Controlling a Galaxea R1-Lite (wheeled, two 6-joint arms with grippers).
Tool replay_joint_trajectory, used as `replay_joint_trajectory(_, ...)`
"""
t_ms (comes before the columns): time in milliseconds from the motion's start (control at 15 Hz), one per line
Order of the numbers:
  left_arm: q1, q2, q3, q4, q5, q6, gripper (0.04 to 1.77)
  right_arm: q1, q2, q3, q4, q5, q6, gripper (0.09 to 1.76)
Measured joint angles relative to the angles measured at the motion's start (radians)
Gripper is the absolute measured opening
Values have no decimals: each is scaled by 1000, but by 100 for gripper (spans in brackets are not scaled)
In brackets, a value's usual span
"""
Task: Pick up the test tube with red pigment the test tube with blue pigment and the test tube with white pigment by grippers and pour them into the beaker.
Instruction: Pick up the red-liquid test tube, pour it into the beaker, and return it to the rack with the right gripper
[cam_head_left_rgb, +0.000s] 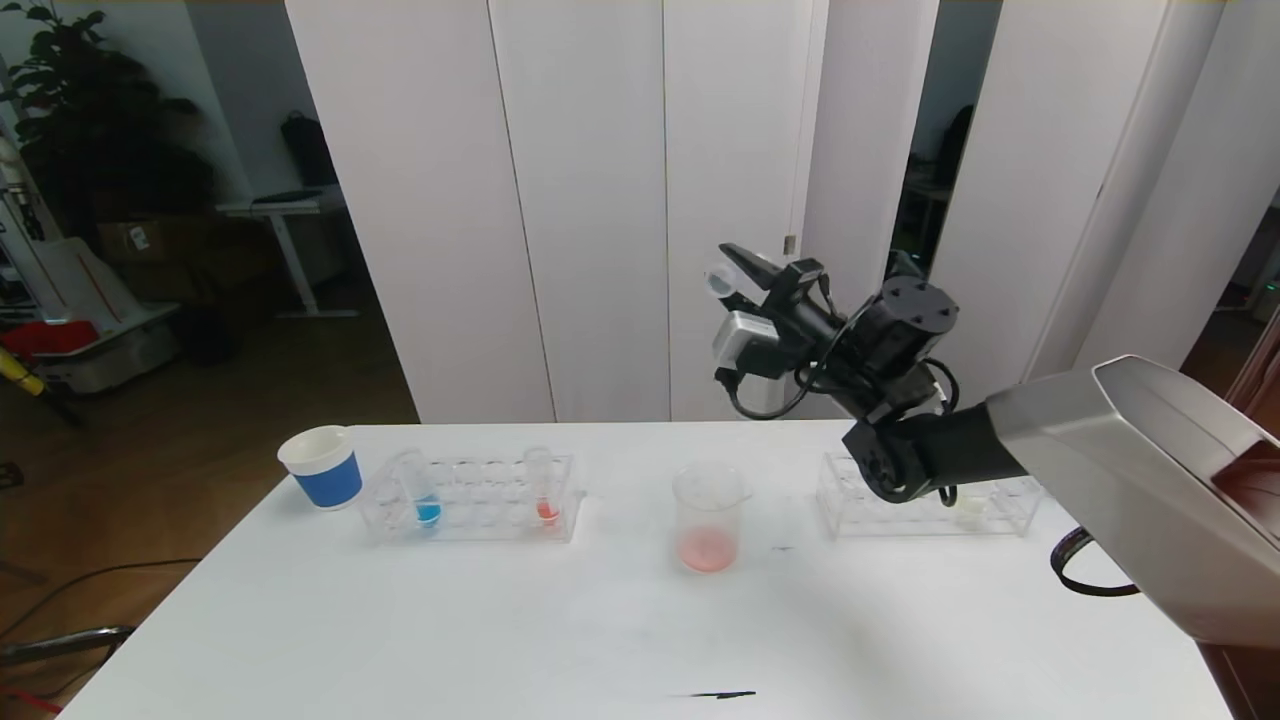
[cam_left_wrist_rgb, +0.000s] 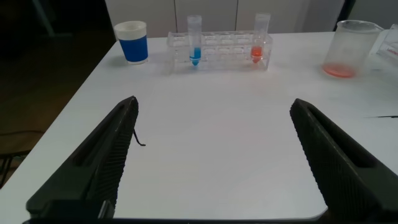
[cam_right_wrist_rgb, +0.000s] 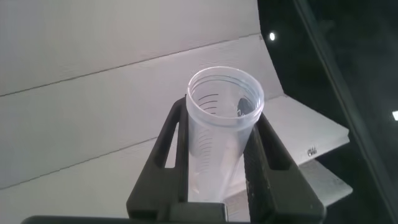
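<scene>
Table (cam_head_left_rgb: 400, 620) bearing all; beaker (cam_head_left_rgb: 708, 520) upright near centre, reddish liquid at bottom, open to receive; rack (cam_head_left_rgb: 470, 500) keeping blue tube (cam_head_left_rgb: 425, 495) and red tube (cam_head_left_rgb: 543, 490) vertical; right gripper (cam_head_left_rgb: 735, 280) raised above beaker, clamped on a tube (cam_right_wrist_rgb: 222, 130), long axis tilted, mouth outward, likely for pouring; left gripper (cam_left_wrist_rgb: 211, 155) spread wide, low over table.

Clear glossy beaker (cam_head_left_rgb: 708, 520), matt white table (cam_head_left_rgb: 500, 620)
</scene>
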Motion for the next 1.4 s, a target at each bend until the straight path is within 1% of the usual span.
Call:
replay_joint_trajectory(133, 0, 0, 0, 0, 0, 0, 174, 29, -6, -7, -16, -121, 115, 58)
replay_joint_trajectory(333, 0, 0, 0, 0, 0, 0, 174, 34, -47, 19, -10, -276, 263, 58)
replay_joint_trajectory(467, 0, 0, 0, 0, 0, 0, 174, 35, -93, 98, 0, -374, 367, 58)
replay_joint_trajectory(533, 0, 0, 0, 0, 0, 0, 174, 34, -121, 158, 4, -428, 450, 58)
replay_joint_trajectory(733, 0, 0, 0, 0, 0, 0, 174, 16, -198, 306, 13, -619, 777, 58)
replay_joint_trajectory(800, 0, 0, 0, 0, 0, 0, 174, 8, -221, 341, 36, -665, 863, 58)
replay_joint_trajectory(933, 0, 0, 0, 0, 0, 0, 174, -9, -270, 405, 123, -703, 1030, 58)
replay_joint_trajectory(1067, 0, 0, 0, 0, 0, 0, 174, -26, -321, 468, 206, -711, 1164, 58)
replay_joint_trajectory(1200, 0, 0, 0, 0, 0, 0, 174, -48, -364, 523, 245, -712, 1235, 58)
replay_joint_trajectory(1400, 0, 0, 0, 0, 0, 0, 174, -96, -415, 582, 250, -712, 1274, 58)
